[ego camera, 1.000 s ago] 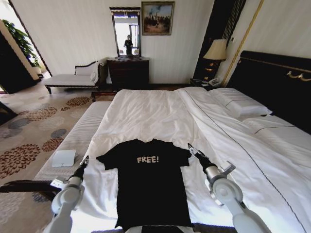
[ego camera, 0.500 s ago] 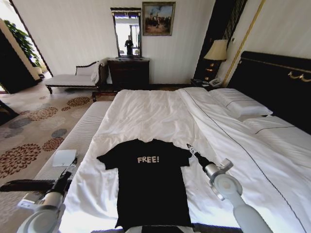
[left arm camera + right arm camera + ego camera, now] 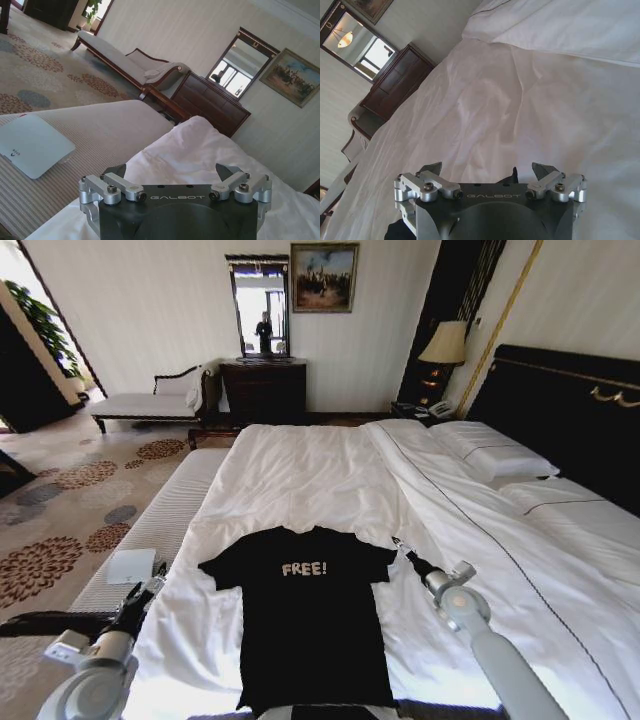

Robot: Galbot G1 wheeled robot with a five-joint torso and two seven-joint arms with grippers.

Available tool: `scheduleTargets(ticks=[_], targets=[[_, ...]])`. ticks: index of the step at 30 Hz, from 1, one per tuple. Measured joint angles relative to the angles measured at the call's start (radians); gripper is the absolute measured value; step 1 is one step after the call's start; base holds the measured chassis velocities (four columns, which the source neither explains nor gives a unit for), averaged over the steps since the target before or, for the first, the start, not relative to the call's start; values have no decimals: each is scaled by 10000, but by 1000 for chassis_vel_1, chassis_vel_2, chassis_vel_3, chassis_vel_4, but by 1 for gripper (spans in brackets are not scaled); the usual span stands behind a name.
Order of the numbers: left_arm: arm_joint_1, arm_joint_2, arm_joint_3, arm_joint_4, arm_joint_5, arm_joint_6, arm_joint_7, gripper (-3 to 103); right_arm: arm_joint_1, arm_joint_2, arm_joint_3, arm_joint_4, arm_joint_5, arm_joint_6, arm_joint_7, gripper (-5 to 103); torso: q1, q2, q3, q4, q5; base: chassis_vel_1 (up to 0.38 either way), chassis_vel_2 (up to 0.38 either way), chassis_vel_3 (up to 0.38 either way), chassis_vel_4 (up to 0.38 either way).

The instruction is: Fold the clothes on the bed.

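Black "FREE!" T-shirt (image 3: 310,625) lies flat, seemingly unfolded, on the white bed (image 3: 330,475).

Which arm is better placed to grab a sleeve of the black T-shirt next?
Probably right. The right end effector is open beside the black short-sleeved T-shirt; the left end effector is open at the white bed's edge.
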Motion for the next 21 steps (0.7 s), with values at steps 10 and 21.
scheduleTargets(ticks=[10, 21], targets=[[-535, -58, 238, -318, -17, 282, -250, 100, 381, 69, -257, -858, -423, -11, -414, 85, 0, -1, 0, -2, -1, 0, 0, 0, 0], [-682, -325, 732, -361, 390, 336, -336, 100, 531, 93, -414, -1430, -894, 19, -750, 47, 0, -1, 0, -2, -1, 0, 0, 0, 0]])
